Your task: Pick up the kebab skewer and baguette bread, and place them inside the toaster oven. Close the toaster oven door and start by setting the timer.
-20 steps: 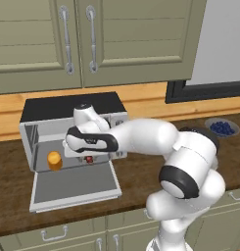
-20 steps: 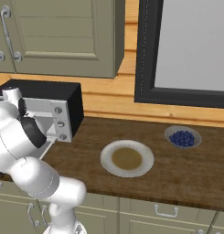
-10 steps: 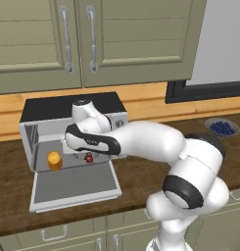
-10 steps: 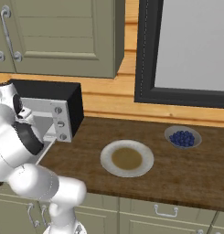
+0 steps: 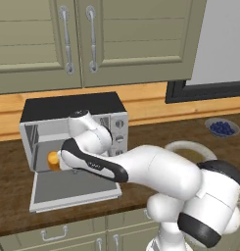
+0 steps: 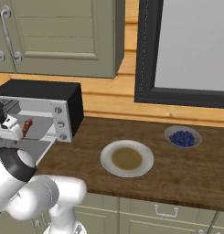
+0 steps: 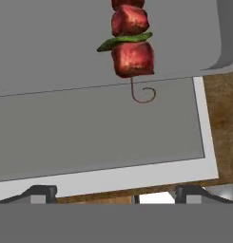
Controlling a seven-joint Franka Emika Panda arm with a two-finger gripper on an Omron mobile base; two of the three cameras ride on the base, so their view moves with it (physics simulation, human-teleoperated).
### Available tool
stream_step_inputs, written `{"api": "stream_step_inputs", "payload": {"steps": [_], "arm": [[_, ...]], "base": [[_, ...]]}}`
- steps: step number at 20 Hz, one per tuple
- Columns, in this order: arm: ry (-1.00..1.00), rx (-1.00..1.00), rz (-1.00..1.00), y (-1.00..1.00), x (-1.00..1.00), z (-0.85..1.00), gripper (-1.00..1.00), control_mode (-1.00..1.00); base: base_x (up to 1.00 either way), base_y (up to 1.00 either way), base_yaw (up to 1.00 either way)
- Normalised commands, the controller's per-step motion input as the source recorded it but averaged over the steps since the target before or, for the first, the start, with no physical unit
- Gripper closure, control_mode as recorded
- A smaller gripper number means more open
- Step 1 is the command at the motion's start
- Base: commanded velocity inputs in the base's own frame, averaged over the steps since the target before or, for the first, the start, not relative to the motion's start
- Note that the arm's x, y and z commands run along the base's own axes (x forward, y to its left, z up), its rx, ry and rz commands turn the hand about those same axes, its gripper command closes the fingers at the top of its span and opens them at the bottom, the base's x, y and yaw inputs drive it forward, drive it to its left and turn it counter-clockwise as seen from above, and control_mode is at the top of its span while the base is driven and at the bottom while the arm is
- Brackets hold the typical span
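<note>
Skewer (image 7: 131, 45) lies inside oven (image 5: 75, 128), bread (image 5: 53, 159) in there too. Gripper (image 7: 113, 192) wide open, empty, above dropped door (image 5: 75, 187). I judge loading done; next I back out, swing door shut, set timer.

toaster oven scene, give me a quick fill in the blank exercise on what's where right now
1. The toaster oven door is ____.
2. The kebab skewer lies ____ the oven, its hooked end toward the door.
3. The claw is ____, with nothing between its tips.
4. The bowl on the counter to the right of the plate holds blue ____.

Missing words: open; inside; open; berries
</note>
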Motion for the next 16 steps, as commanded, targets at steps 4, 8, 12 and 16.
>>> {"api": "stream_step_inputs", "payload": {"steps": [4,8,12,16], "arm": [[0.0,0.0,-0.09,0.0,-0.1,-0.47,-1.0,-1.0],[0.01,0.02,-0.15,0.01,0.11,-0.3,-1.0,-1.0],[0.0,0.0,-0.13,0.14,0.25,-0.3,-1.0,-1.0],[0.0,0.0,-0.09,0.04,0.44,-0.07,-1.0,-1.0]], "base": [[0.0,0.0,0.0],[0.0,0.0,0.0],[0.0,0.0,0.0],[0.0,0.0,0.0]]}}
